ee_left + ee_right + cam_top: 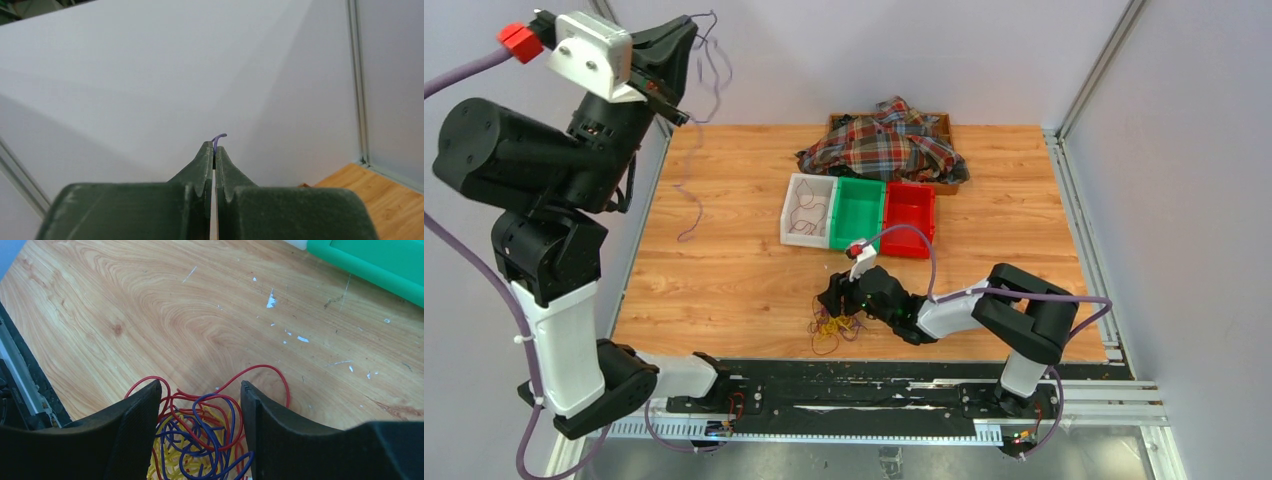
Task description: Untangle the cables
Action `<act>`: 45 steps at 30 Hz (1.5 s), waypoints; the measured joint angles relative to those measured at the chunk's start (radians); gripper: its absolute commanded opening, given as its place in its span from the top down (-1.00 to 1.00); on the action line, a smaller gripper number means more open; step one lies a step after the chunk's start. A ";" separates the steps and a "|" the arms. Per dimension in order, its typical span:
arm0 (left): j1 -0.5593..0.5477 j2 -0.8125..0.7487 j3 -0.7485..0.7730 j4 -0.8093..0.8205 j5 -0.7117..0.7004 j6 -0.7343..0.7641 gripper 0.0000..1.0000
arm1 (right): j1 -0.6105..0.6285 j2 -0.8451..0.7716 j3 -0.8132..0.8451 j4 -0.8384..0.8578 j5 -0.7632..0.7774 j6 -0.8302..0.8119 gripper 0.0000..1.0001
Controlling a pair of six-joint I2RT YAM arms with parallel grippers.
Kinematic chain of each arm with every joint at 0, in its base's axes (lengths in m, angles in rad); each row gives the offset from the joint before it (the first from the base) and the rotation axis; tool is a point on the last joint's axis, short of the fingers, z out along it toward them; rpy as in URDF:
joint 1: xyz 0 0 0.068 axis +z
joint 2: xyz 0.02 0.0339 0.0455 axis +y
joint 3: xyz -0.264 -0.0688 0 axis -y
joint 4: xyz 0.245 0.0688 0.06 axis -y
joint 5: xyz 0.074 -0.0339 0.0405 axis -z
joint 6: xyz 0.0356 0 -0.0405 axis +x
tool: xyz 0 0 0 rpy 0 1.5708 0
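Note:
A tangle of thin red, blue and yellow cables (200, 440) lies on the wooden table near its front edge (832, 328). My right gripper (200, 387) is low over it, open, one black finger on each side of the tangle (832, 300). My left gripper (690, 28) is raised high at the far left, shut on one end of a thin blue-purple cable (219, 137). That cable (696, 210) hangs down in loose curves over the table. Another dark red cable (807, 214) lies in the white bin.
White (796, 236), green (857, 213) and red (909, 218) bins stand side by side mid-table. Behind them a plaid cloth (884, 145) is heaped on a brown tray. Grey walls and metal rails close in the table on three sides.

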 measured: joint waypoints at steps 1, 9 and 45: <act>0.000 -0.011 -0.013 0.024 -0.006 0.008 0.99 | 0.000 0.001 0.000 -0.006 0.000 0.000 -0.19; 0.000 -0.029 -0.050 0.106 -0.011 0.027 0.99 | 0.000 -0.012 0.003 -0.038 0.000 -0.010 -0.35; -0.014 0.118 -0.440 0.201 0.283 -0.230 0.99 | -0.220 -0.485 0.054 -0.361 0.053 -0.040 -0.38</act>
